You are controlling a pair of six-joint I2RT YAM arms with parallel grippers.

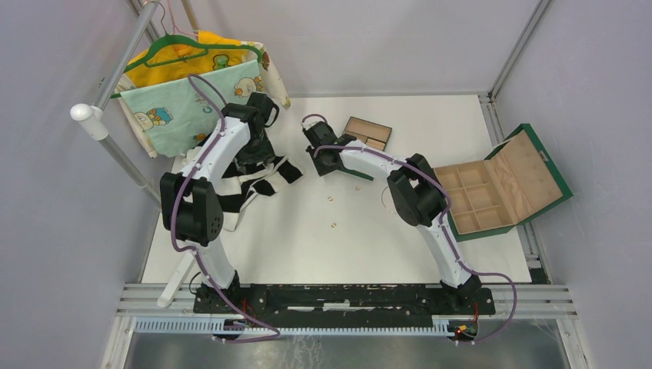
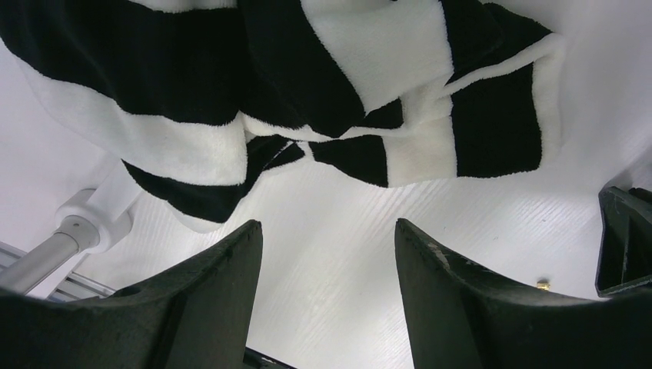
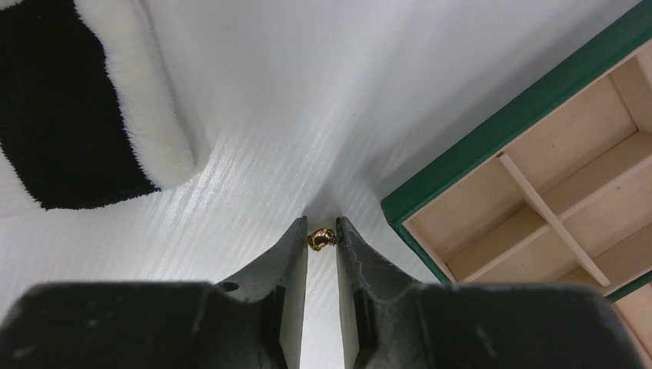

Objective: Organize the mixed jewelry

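My right gripper (image 3: 320, 224) is shut on a tiny gold piece (image 3: 321, 238), pinched at its fingertips low over the white table, just left of a small tan tray's green rim (image 3: 507, 119). In the top view the right gripper (image 1: 323, 157) is next to that small tray (image 1: 367, 133). Three more tiny gold-tan pieces lie on the table (image 1: 357, 187), (image 1: 330, 197), (image 1: 334, 224); one shows in the left wrist view (image 2: 543, 284). My left gripper (image 2: 327, 231) is open and empty above the table by the striped cloth. The silvery hoop is partly hidden by my right arm.
A black-and-white striped cloth (image 1: 257, 181) lies under the left arm and shows in both wrist views (image 2: 369, 69) (image 3: 69, 108). A large open compartment box with a green rim (image 1: 492, 192) stands at the right. A rack with hanging clothes (image 1: 192, 84) is at the back left.
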